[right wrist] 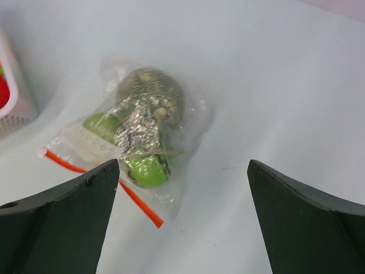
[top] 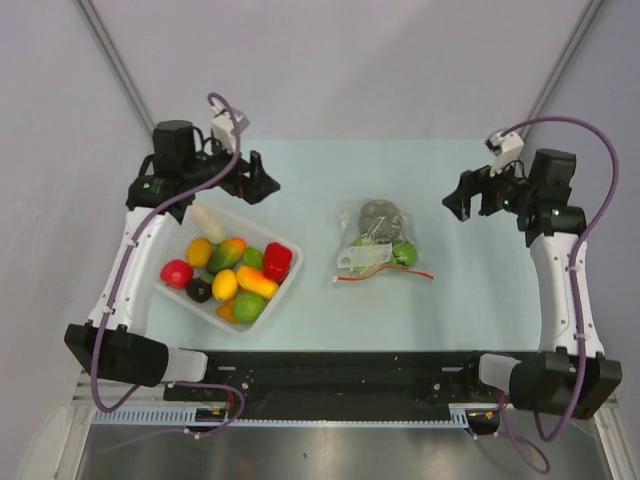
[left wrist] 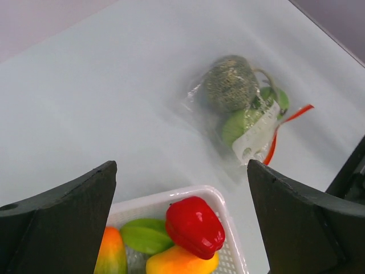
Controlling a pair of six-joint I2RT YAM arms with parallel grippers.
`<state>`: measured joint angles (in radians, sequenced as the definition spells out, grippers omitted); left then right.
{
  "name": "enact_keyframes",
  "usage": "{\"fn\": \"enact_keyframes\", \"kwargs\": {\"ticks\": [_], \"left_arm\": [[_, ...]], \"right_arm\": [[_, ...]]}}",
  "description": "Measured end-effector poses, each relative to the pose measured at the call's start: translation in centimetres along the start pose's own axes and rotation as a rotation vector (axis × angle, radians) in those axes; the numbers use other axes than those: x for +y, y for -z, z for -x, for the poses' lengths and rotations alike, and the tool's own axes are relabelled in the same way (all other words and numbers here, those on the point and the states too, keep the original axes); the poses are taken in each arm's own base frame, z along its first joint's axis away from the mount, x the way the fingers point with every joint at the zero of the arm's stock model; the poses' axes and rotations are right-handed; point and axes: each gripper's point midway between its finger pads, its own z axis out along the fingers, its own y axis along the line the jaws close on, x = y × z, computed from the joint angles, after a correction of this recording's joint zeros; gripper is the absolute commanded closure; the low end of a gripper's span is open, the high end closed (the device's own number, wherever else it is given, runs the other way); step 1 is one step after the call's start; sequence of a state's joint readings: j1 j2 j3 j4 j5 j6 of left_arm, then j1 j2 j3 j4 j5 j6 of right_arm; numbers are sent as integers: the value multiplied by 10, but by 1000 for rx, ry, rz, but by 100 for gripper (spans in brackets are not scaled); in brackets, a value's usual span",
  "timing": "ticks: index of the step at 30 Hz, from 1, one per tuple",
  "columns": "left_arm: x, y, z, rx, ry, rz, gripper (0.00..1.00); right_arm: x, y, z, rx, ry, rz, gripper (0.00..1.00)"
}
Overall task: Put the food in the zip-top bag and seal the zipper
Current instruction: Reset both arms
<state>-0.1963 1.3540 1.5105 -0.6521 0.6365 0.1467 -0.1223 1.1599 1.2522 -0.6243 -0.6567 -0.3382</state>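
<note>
Bagged food mid-worktop, both claws wide and holding nothing

The zip-top bag (top: 378,243) lies flat in the middle of the worktop (top: 470,290), with the food (right wrist: 145,169) inside it and the grey-green ball (right wrist: 149,94) farthest from the mouth. The zipper (right wrist: 137,202) runs along the near edge, and I cannot tell whether it is pressed shut along its whole length. The left claw (top: 262,178) hangs above the tray (top: 285,283) of other toy produce and the right claw (top: 460,195) is off to the far right, both well apart from the bag. The likely risks are that a press on the strip skids the slick pouch with nothing bracing it, or that an unsealed stretch lets the round pieces roll out if the bag is lifted
</note>
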Motion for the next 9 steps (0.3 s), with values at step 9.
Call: {"fn": "enact_keyframes", "kwargs": {"ticks": [9], "left_arm": [[74,41,-25,-1,211,210,0]], "right_arm": [[-63,-19,-44,116,-319,-111,0]]}}
